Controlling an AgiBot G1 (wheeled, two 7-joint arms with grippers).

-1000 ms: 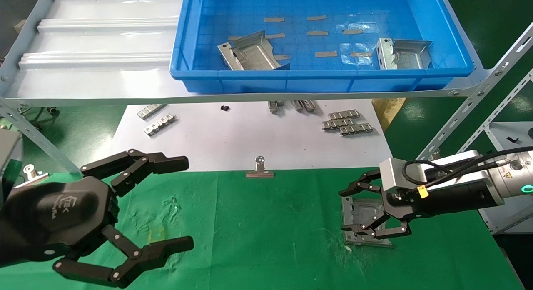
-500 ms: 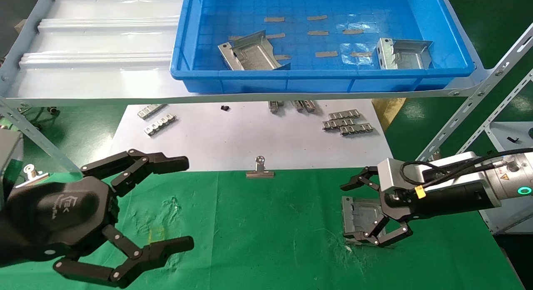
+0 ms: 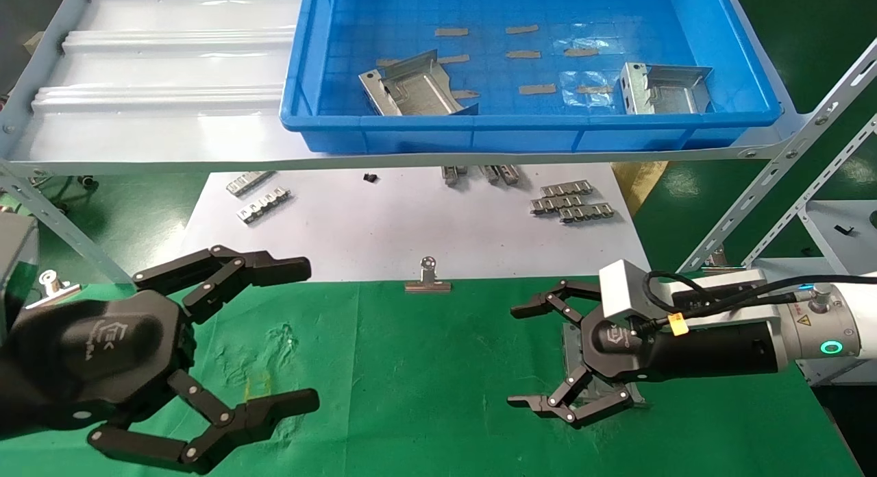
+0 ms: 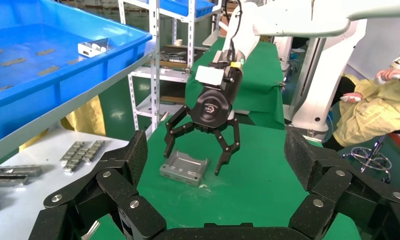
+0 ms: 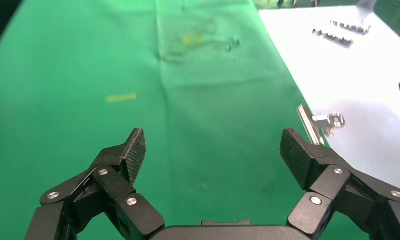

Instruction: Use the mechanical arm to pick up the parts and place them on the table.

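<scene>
The left claw hangs splayed and empty over the near bench; the right claw hangs spread wide, holding nothing, above a part lying flat on the cloth. A low finger could snag that part's rim and drag it; farther off, two parts wait in the blue tray, where a steep reach might knock the wall.

Grey slotted-angle metal shelving rising over the workspace, white corrugated shelf panel up top, green floor beyond, seated person in yellow off to one side
</scene>
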